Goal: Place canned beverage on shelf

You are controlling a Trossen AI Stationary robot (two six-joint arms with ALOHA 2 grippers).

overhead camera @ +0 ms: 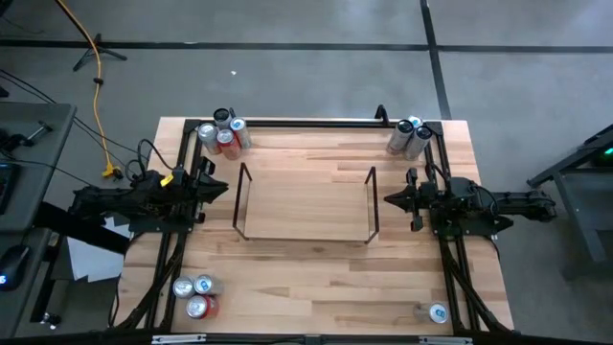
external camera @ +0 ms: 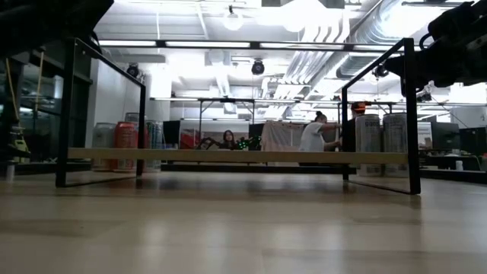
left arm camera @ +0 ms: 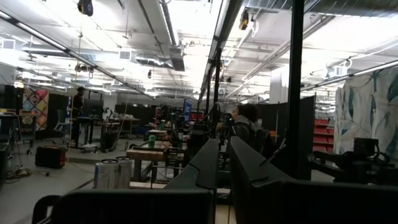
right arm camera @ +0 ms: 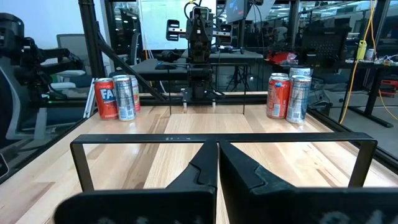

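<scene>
The shelf [overhead camera: 306,206], a low wooden board with upright black end frames, stands on the middle of the wooden table; it also shows in the low view [external camera: 236,156]. Canned beverages stand upright in groups at the corners: far left [overhead camera: 222,134], far right [overhead camera: 410,136], near left [overhead camera: 196,295], and one can near right [overhead camera: 438,312]. My left gripper [overhead camera: 218,188] waits shut just left of the shelf, its fingers [left arm camera: 211,165] together. My right gripper [overhead camera: 393,199] moves, shut, just right of the shelf, facing the near end frame [right arm camera: 224,138]. Neither holds anything.
A larger black rail frame [overhead camera: 306,122] runs along the table's edges. Bare wood lies between the shelf and the near edge [overhead camera: 306,287]. People [external camera: 312,137] work in the room beyond the table.
</scene>
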